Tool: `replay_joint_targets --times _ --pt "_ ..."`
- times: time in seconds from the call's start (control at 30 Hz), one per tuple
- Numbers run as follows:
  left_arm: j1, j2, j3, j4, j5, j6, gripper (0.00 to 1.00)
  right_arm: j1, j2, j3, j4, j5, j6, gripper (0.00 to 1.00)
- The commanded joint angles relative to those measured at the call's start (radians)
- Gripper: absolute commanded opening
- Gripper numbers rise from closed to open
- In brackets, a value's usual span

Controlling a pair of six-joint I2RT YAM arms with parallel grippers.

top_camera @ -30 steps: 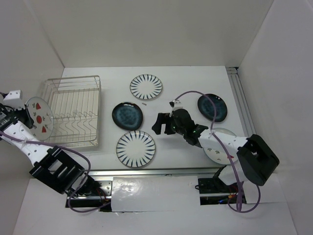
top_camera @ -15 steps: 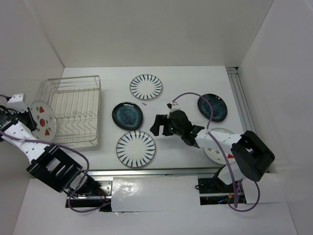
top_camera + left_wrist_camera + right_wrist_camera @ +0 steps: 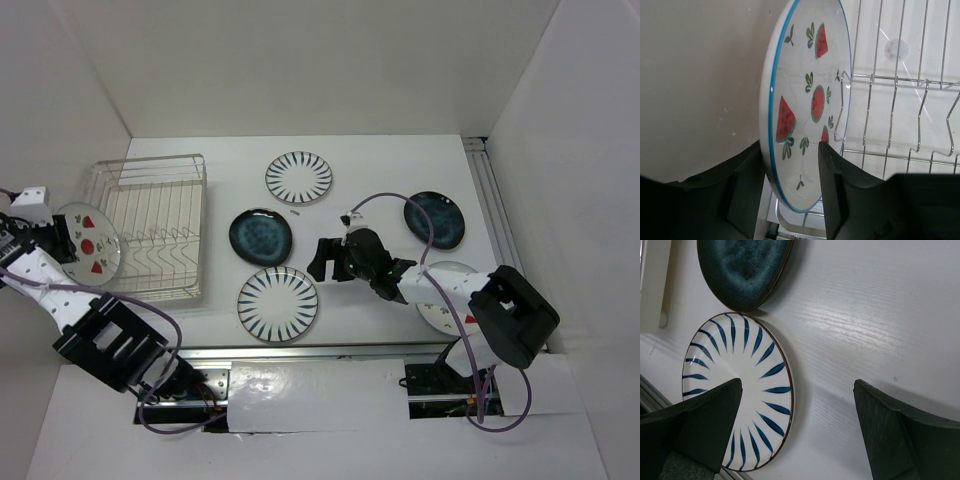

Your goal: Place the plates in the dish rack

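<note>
My left claw (image 3: 790,147) straddles the watermelon plate (image 3: 812,80), one finger behind it and one across its face. It has let go. The plate stands on edge, tilted, at the left end of the dish rack (image 3: 875,76). I judge this the seating step: it needs settling between tines, then the claw drawn clear. My right claw (image 3: 797,390) gapes wide over the counter (image 3: 865,315), above the striped plate (image 3: 750,355) — probably the next pick.
</note>
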Motion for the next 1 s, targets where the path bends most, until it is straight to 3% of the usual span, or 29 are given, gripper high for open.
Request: replay_joint_targets --times 0.0,0.13,0.37,0.5,0.6,0.77,0.87,0.97 --pt "-0.003 0.009 0.078 0.032 0.004 0.004 0.57 0.01 0.007 -0.002 0.058 0.008 0.002 0.99" --pt "-0.003 0.009 0.137 -0.002 0.004 -0.005 0.6 0.01 0.007 0.007 0.038 0.008 0.002 0.99" --pt "-0.003 -0.097 0.253 -0.106 0.068 0.031 0.8 0.01 0.007 0.007 0.029 -0.001 -0.007 0.99" --pt "-0.003 -0.17 0.344 -0.207 0.142 0.031 0.93 0.01 -0.013 -0.013 0.019 0.008 -0.007 0.99" --pt "-0.003 -0.219 0.454 -0.37 0.261 0.044 0.99 0.01 -0.038 -0.034 0.019 0.036 -0.007 0.99" --pt "-0.027 -0.301 0.539 -0.702 0.519 0.147 0.99 0.01 -0.049 -0.068 0.059 -0.012 0.004 0.95" --pt "-0.06 -0.347 0.519 -0.766 0.573 0.147 0.99 0.033 -0.024 -0.086 0.084 -0.033 0.004 0.95" --pt "-0.06 -0.358 0.475 -0.745 0.617 0.057 0.99 0.06 0.005 -0.087 0.11 -0.033 0.014 0.93"
